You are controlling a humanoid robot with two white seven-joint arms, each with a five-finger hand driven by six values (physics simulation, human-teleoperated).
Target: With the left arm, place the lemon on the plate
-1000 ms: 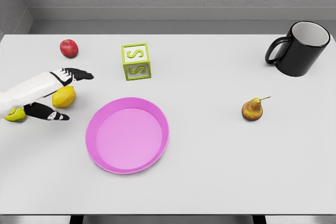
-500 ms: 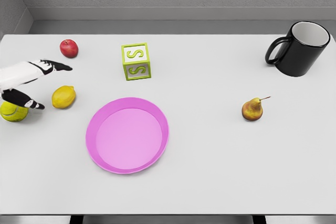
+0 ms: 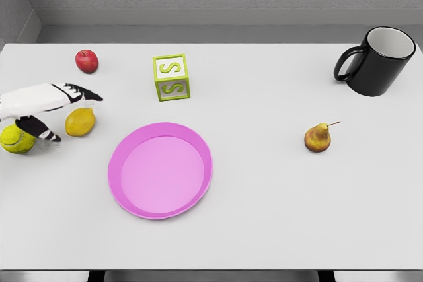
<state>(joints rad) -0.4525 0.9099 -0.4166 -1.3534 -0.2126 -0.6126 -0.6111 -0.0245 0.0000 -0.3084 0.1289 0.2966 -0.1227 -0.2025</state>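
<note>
Left hand [image 3: 49, 107], left edge of frame: fingers spread, grasping nothing, bracketing lemon [image 3: 80, 121] for pickup. Lemon: on table, left of pink plate [image 3: 160, 170], not yet moved.

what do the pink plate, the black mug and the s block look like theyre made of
Plate: looks like matte plastic, with a uniform pink and no sharp highlights. Mug: probably glazed ceramic, with a black outside, white inside and thick wall, though the render shows little gloss. Block: likely painted wood or plastic, with flat green edges and pale faces bearing raised S letters; which one is unclear.
</note>
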